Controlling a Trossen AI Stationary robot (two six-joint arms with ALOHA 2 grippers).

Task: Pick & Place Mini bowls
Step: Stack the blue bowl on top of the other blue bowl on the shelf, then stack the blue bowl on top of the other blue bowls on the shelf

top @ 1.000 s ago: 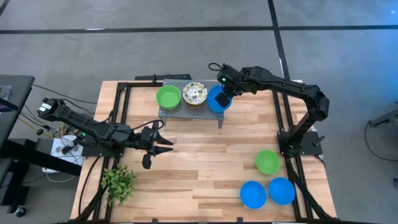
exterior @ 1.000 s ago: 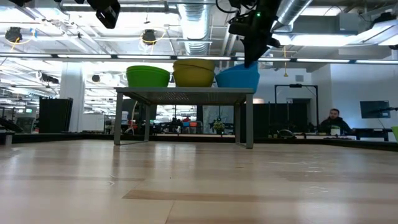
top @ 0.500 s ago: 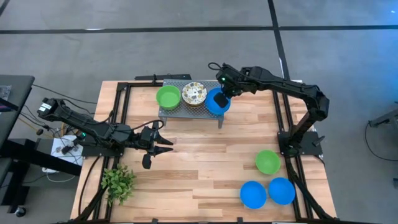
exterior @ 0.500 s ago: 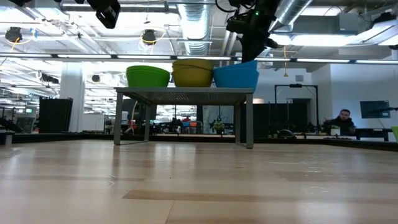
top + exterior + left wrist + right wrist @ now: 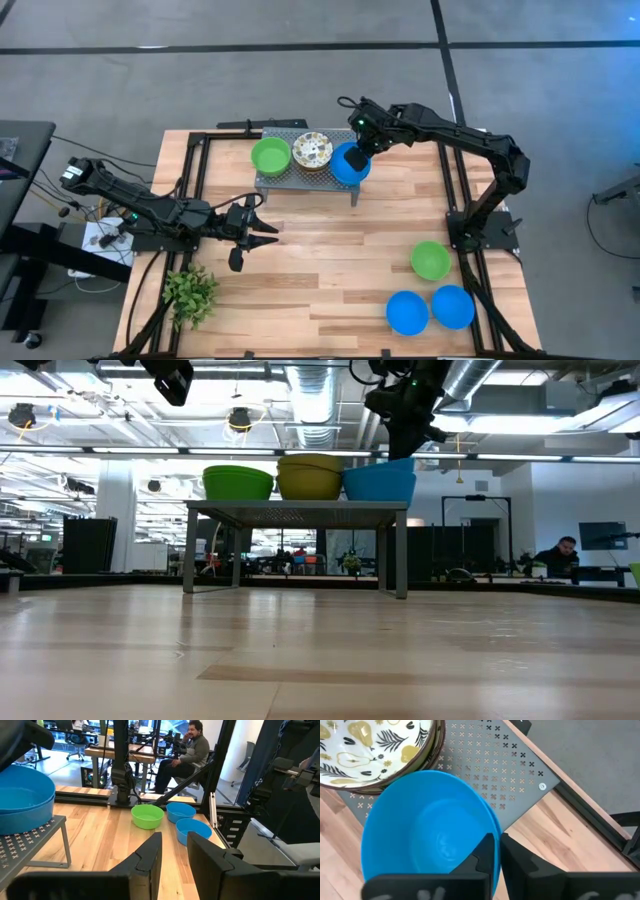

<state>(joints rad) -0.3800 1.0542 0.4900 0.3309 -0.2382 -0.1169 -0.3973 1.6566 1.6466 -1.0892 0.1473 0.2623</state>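
A grey perforated rack (image 5: 300,180) stands at the table's far middle. On it sit a green bowl (image 5: 270,156), a white patterned bowl (image 5: 312,151) and a blue bowl (image 5: 345,165). In the right wrist view a second blue rim (image 5: 496,822) shows just beneath the blue bowl's own. My right gripper (image 5: 358,150) is shut on the blue bowl at its far right side. My left gripper (image 5: 272,228) hovers open over the table's left middle, with nothing between its fingers. My right gripper pinches the blue bowl's rim (image 5: 493,827) on its far right side, one finger (image 5: 487,852) inside the bowl and the other outside. The fingers slant down from above. The bowl stays on the rack, slightly tilted, its held side (image 5: 402,460) higher.
A green bowl (image 5: 430,260) and two blue bowls (image 5: 407,312) (image 5: 452,306) sit on the table's near right. A small leafy plant (image 5: 190,293) stands near left. People sit in the room beyond the table.
My right gripper has tipped a little and shifted the blue bowl slightly toward the patterned bowl. The bowl now stands less tilted, its left side against the patterned bowl.
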